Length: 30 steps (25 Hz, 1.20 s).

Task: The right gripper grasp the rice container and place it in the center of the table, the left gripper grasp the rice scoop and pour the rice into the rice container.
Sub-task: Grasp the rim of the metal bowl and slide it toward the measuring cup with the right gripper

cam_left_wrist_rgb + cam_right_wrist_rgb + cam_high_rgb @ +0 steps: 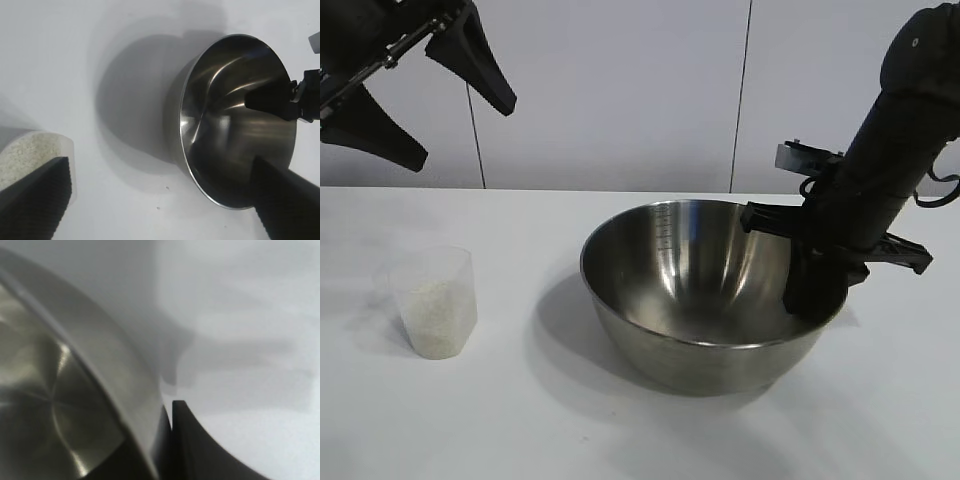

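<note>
The rice container point(705, 300) is polished steel, mirror-glossy inside. Left of it, the rice scoop point(435, 300) is cloudy, translucent plastic holding matt, granular white rice point(435, 320). Both stand on a smooth, matt white bench point(440, 420).

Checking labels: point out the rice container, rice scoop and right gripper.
rice container point(670, 275), exterior view, inner wall.
rice scoop point(435, 300), exterior view, side wall over the rice.
right gripper point(812, 300), exterior view, at the fingers on the rim.

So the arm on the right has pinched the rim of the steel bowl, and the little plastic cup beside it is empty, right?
Not quite. The plastic cup is not empty: it holds white rice, as the exterior view shows. The rest stands: the right gripper has its fingers shut on the rim of the steel bowl.
</note>
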Available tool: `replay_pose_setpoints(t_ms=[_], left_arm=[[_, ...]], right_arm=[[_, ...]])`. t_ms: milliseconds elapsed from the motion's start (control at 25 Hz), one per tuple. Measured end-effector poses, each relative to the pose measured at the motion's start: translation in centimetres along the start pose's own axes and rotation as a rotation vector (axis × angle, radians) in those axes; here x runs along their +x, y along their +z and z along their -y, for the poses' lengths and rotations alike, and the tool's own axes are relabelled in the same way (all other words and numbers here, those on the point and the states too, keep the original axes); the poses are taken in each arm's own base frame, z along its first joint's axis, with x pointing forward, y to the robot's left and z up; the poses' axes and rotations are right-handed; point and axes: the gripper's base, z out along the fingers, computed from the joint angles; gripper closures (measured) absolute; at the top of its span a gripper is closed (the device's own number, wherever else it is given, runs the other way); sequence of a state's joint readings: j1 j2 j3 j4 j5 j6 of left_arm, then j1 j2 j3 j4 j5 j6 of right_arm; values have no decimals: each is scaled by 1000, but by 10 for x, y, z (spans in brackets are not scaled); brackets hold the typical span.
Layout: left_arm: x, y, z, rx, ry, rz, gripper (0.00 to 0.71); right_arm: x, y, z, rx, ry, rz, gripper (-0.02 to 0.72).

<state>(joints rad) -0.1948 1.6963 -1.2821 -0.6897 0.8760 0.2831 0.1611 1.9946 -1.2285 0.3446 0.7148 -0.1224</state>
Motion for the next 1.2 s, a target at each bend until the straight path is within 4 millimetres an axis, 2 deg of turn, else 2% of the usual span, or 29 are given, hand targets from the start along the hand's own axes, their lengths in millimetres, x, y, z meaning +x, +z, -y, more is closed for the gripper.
replay_pose_setpoints(t_ms=[400,520,840,1080,1200], left_arm=[[-1,0,0,-4,0,13,16],[-1,0,0,-4,0,13,16],[-1,0,0,-4,0,13,16],[-1,0,0,-4,0,13,16],[-1,0,0,-4,1,13,16]], right_arm=[[-1,-25,-14,-93,-10,29,692],[-1,-26,-21,-113,-32,33,692],[8,-12,-59,-118,-138,23,692],[9,10,-60,-95,-144,-9,692],[8,13,-59,-91,-136,-7,692]])
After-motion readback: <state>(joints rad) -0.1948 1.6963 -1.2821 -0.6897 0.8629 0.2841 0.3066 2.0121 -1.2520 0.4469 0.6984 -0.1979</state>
